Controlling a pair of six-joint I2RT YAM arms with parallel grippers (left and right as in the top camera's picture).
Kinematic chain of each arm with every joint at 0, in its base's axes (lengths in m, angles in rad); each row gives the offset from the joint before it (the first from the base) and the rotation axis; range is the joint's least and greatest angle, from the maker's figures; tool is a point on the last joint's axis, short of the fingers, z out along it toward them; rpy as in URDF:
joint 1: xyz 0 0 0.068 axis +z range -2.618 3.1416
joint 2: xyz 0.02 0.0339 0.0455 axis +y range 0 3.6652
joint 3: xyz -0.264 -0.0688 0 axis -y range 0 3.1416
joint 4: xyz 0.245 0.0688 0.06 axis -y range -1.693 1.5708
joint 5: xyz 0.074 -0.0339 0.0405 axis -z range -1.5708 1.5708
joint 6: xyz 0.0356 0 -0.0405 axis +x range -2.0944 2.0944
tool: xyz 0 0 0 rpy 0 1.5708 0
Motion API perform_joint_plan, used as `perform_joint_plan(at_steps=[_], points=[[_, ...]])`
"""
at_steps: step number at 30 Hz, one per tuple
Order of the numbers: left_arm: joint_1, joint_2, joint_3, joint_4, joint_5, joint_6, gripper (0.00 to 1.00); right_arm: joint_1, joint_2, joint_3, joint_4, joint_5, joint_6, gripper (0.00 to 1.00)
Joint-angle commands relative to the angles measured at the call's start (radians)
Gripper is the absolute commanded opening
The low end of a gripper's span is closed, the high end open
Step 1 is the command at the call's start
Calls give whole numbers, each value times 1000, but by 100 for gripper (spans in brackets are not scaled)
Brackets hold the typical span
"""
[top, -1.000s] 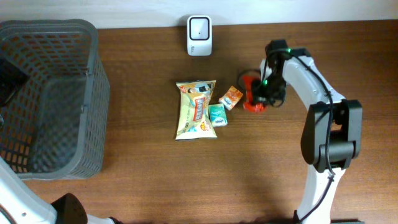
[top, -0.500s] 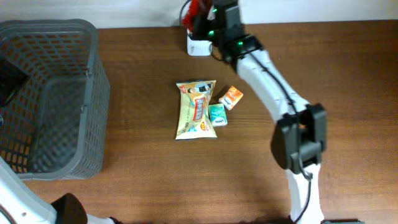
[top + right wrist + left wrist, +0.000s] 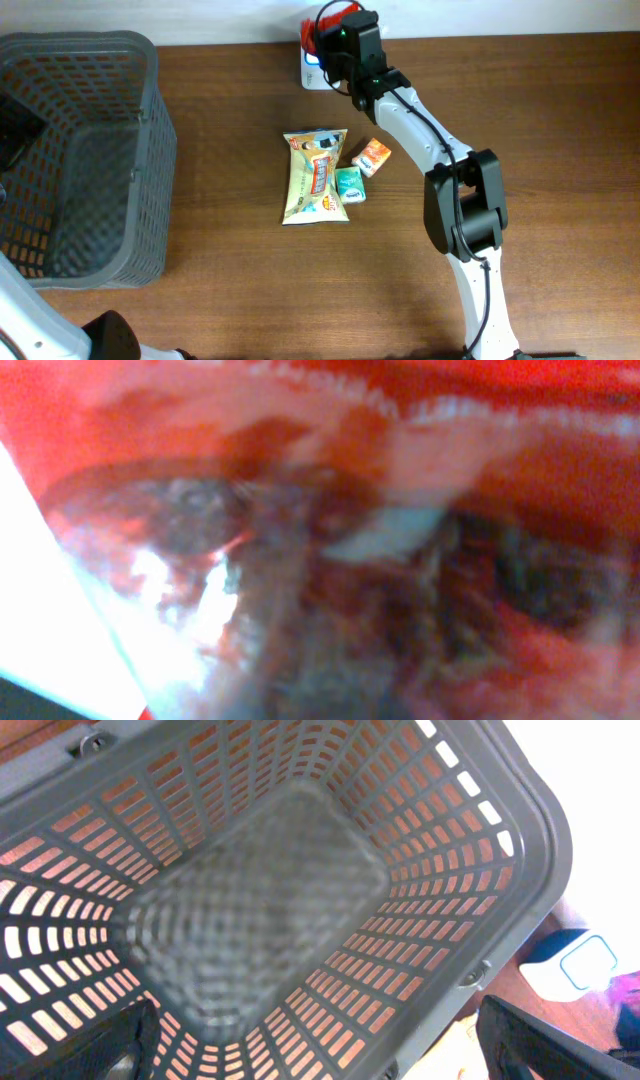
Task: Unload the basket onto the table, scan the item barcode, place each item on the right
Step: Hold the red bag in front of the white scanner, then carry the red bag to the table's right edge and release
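Here we see the right end effector (image 3: 338,35) clamped narrowly on the red packet (image 3: 325,22) above the scanner (image 3: 309,76); the left end effector (image 3: 320,1065) stands wide over the basket (image 3: 520,870).

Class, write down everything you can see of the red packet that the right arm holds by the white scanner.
The red packet looks like a glossy, crinkled wrapper with a straight edge. It fills the right wrist view, close and blurred, so its print cannot be read. The right gripper is shut on it and holds it over the white scanner at the table's far edge.
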Motion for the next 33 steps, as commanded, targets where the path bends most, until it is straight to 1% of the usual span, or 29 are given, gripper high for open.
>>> perform_joint_plan(at_steps=[1, 2, 8, 12, 13, 14, 15, 16, 18, 19, 22, 23, 24, 26, 28, 30, 33], points=[[3, 2, 0, 0, 0, -6, 99, 6, 38, 18, 23, -115, 106, 12], [3, 2, 0, 0, 0, -6, 99, 6, 40, 18, 48, -152, 60, 13], [3, 2, 0, 0, 0, -6, 99, 24, 53, 18, 28, -237, 41, 12], [3, 2, 0, 0, 0, -6, 99, 34, 53, 18, 28, -245, 16, 12], [3, 2, 0, 0, 0, -6, 99, 32, 53, 18, 28, -252, 16, 11], [3, 2, 0, 0, 0, -6, 99, 31, 53, 18, 29, -265, 16, 8], [3, 2, 0, 0, 0, -6, 99, 27, 53, 18, 33, -278, -3, 4], [3, 2, 0, 0, 0, -6, 99, 18, 51, 23, 60, -292, -64, 4], [3, 2, 0, 0, 0, -6, 99, -16, 43, 64, 27, -317, -158, 4], [3, 2, 0, 0, 0, -6, 99, -33, 35, 87, -23, -319, -185, 4], [3, 2, 0, 0, 0, -6, 99, -130, 1, 184, -262, -310, -321, 4], [3, 2, 0, 0, 0, -6, 99, -194, -14, 229, -411, -297, -387, 4], [3, 2, 0, 0, 0, -6, 99, -248, -22, 256, -503, -295, -427, 4], [3, 2, 0, 0, 0, -6, 99, -397, -29, 303, -704, -306, -552, 4], [3, 2, 0, 0, 0, -6, 99, -530, -28, 308, -837, -338, -631, 4], [3, 2, 0, 0, 0, -6, 99, -681, -28, 308, -982, -336, -760, 4], [3, 2, 0, 0, 0, -6, 99, -876, -26, 307, -1115, -298, -941, 5]])
